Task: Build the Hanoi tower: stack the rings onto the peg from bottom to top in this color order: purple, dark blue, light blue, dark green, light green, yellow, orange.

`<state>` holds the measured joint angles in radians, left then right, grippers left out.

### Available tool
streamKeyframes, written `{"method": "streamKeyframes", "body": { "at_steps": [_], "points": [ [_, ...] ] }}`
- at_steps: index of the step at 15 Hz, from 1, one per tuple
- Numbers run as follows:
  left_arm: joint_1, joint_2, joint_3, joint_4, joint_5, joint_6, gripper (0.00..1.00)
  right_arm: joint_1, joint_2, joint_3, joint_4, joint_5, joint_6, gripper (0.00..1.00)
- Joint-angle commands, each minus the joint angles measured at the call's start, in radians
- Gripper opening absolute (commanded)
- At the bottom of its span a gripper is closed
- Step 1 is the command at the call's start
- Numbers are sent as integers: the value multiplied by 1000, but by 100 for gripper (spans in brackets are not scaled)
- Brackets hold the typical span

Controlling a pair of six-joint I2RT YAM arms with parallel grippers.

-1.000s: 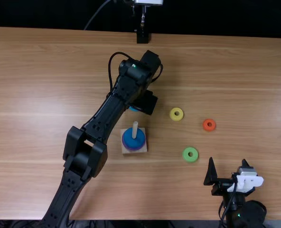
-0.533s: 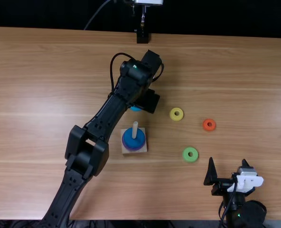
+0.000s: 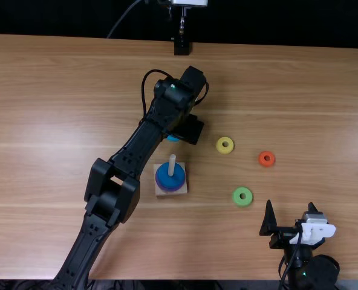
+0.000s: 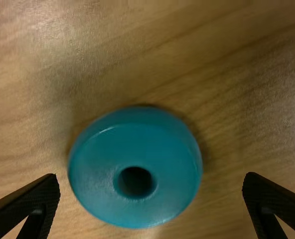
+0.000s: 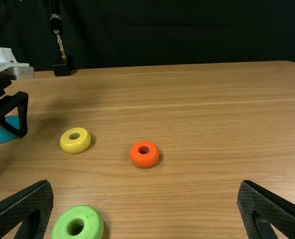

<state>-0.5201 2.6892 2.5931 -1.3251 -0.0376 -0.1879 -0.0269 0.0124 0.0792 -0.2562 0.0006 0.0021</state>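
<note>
My left gripper (image 3: 186, 128) is over the light blue ring (image 3: 173, 138), behind the wooden base (image 3: 182, 190). In the left wrist view my left gripper (image 4: 152, 180) stands open, its fingers on either side of the light blue ring (image 4: 100, 186), which lies flat on the table. On the base's upright peg (image 3: 172, 165), a dark blue ring (image 3: 170, 180) rests above a purple ring (image 3: 167, 190). At the near right, my right gripper (image 3: 290, 211) is open; the right wrist view also shows my right gripper (image 5: 145, 184) holding nothing.
Right of the base lie a light green ring (image 3: 242, 196), a yellow ring (image 3: 225, 145) and an orange ring (image 3: 266, 159), spaced apart. A black stand (image 3: 182, 46) is at the table's far edge. The left arm crosses beside the base on its left.
The left arm has shifted slightly to the right, uncovering a bit more of the light blue ring. The right arm and the rings have kept still.
</note>
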Motion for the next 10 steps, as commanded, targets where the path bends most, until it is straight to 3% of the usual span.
{"method": "streamKeyframes", "body": {
  "at_steps": [1, 7, 8, 10],
  "points": [
    [17, 40, 32, 11, 8, 2, 100, -10, -12, -64, -69, 9, 2, 100],
    [20, 54, 32, 16, 6, 7, 100, -10, -12, -64, -69, 9, 2, 100],
    [20, 54, 30, 14, 6, 7, 75, -10, -12, -64, -69, 9, 2, 100],
    [20, 54, 27, 16, 8, 6, 13, -10, -12, -64, -69, 9, 2, 100]
  ]
}}
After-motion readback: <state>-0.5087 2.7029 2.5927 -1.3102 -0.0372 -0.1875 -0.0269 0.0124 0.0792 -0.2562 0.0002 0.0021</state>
